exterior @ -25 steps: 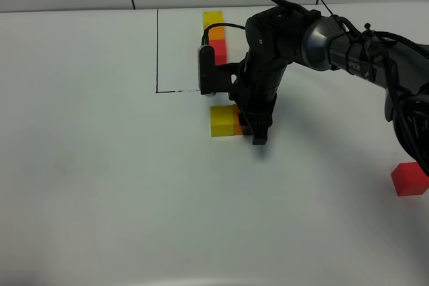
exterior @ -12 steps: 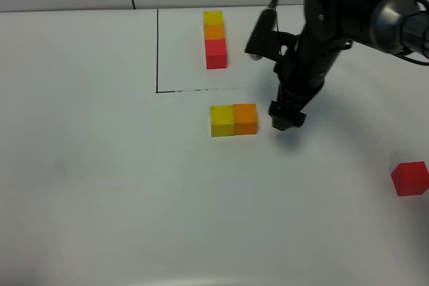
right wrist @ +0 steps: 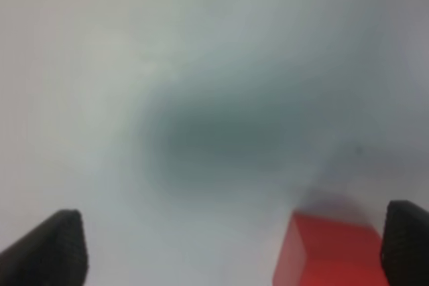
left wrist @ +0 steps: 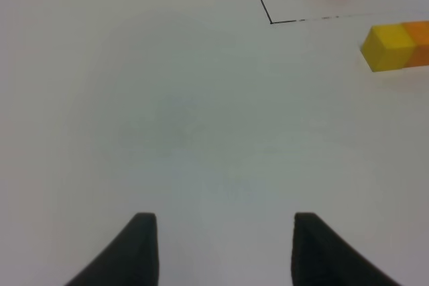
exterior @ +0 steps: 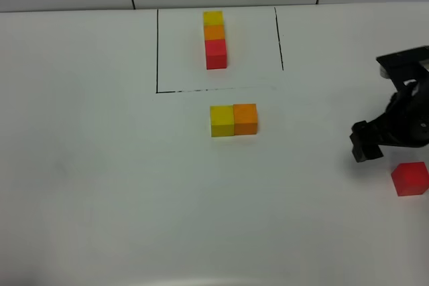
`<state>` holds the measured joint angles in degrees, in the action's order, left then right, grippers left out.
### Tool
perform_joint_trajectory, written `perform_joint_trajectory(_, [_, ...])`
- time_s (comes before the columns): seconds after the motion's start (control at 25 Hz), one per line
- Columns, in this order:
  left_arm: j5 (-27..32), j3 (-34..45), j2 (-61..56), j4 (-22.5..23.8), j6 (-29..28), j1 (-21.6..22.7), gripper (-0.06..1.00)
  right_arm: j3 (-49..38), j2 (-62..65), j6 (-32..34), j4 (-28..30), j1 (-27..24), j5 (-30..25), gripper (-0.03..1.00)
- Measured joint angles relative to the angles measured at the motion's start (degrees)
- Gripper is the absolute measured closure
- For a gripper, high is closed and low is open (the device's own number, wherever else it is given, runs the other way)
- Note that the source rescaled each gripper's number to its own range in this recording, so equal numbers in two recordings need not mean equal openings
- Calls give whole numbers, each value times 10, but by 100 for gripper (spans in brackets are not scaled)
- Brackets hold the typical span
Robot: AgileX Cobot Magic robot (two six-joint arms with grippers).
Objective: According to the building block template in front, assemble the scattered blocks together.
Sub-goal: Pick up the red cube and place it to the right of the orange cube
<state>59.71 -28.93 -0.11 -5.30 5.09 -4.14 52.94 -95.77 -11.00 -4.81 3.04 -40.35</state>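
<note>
My right gripper (exterior: 367, 143) has its fingers spread wide, holding nothing, and so does my left gripper (left wrist: 224, 252). The small red cube block (exterior: 410, 179) lies far from the small orange cube block (exterior: 245, 118), on the side away from the small yellow cube block (exterior: 222, 120) that touches it. I think I should get right over the red block's middle and pinch its flat sides squarely.

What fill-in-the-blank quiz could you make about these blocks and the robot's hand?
The loose yellow block touches the ___ block. The lone block beside the right hand is ___. The framed row holds ___ blocks.
Missing words: orange, red, three.
</note>
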Motion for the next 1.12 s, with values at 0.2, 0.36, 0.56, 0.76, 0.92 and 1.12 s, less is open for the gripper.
perform_joint_trajectory(0.2, [0, 0, 0, 0, 0, 0, 91, -42, 3, 23, -11, -44, 7, 20])
perform_joint_trajectory(0.36, [0, 0, 0, 0, 0, 0, 91, -66, 3, 24, -15, -58, 32, 21])
perform_joint_trajectory(0.56, [0, 0, 0, 0, 0, 0, 91, -73, -30, 25, -9, -60, 49, 21])
perform_joint_trajectory(0.76, [0, 0, 0, 0, -1, 0, 91, -73, -56, 28, -2, -60, 66, 46])
perform_joint_trajectory(0.92, [0, 0, 0, 0, -1, 0, 91, -73, -55, 36, 8, -60, 67, 93])
perform_joint_trajectory(1.12, [0, 0, 0, 0, -1, 0, 91, -32, -40, 3, 35, -28, 24, 94])
